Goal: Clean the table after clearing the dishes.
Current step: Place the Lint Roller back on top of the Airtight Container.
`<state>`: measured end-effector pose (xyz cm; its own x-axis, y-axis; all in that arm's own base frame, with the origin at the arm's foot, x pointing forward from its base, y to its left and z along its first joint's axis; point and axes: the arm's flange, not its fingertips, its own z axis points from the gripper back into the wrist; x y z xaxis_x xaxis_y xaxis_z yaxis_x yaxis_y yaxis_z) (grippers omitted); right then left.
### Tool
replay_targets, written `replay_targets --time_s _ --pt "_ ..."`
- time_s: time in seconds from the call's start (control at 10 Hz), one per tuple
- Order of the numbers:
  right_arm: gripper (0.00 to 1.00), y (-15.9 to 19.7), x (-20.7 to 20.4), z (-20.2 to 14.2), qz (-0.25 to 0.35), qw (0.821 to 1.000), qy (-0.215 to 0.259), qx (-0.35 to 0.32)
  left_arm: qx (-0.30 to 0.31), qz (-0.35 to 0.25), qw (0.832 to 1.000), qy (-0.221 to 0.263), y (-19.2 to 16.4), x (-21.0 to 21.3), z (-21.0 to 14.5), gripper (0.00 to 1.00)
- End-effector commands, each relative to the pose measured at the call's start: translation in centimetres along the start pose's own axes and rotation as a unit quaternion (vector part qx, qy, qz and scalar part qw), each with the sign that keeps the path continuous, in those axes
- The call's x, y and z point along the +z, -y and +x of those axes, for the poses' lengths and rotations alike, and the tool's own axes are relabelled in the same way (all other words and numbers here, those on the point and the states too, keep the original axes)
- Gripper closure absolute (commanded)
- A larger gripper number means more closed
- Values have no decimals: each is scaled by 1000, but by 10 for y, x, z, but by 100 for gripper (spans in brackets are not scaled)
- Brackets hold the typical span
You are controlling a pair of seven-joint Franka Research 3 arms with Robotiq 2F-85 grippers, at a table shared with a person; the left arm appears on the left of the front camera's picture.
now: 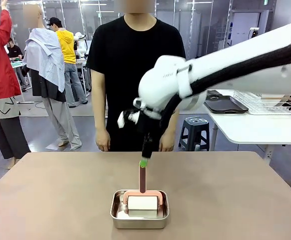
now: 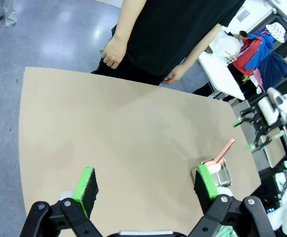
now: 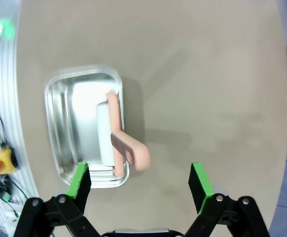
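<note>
Taupe-brown desk [image 1: 45, 195] spreads wide, and near its robot-side edge sits a small steel pan [image 1: 139, 216] holding a white roller [image 1: 142, 202] whose pink handle [image 1: 142, 179] stands upright. Right end effector [image 3: 139, 180] hangs just above that handle with its green-padded fingers spread wide, gripping nothing. Left end effector [image 2: 146, 190] hovers over bare desk, equally wide and empty, while a person [image 1: 133, 65] in black stands at the far side.

Small steel pan [image 1: 139, 212] sat near the front edge, white roller [image 1: 142, 202] with pink handle [image 1: 142, 179] standing in it. White side table [image 1: 255, 127] at right held dark trays [image 1: 224, 104] and wire rack [image 1: 265, 102]; blue stool [image 1: 195, 131] beside.
</note>
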<state>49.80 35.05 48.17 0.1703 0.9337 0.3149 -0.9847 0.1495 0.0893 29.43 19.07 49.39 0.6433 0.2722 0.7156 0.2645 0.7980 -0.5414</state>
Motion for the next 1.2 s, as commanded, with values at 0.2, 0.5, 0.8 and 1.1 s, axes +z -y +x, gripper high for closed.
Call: replay_targets --time_s 0.2,0.5,0.8,1.1 --pt "0 17 121 -198 -3 940 204 -272 -4 -2 1000 -5 0 3 0 0" --pt "0 -37 167 -364 -131 819 231 -508 -4 -2 1000 -5 0 3 0 0" --pt "0 -81 174 -534 -38 666 369 -647 -4 -2 1000 -5 0 3 0 0" --pt "0 -78 156 -579 1 604 411 -683 -4 -2 1000 -5 0 3 0 0"
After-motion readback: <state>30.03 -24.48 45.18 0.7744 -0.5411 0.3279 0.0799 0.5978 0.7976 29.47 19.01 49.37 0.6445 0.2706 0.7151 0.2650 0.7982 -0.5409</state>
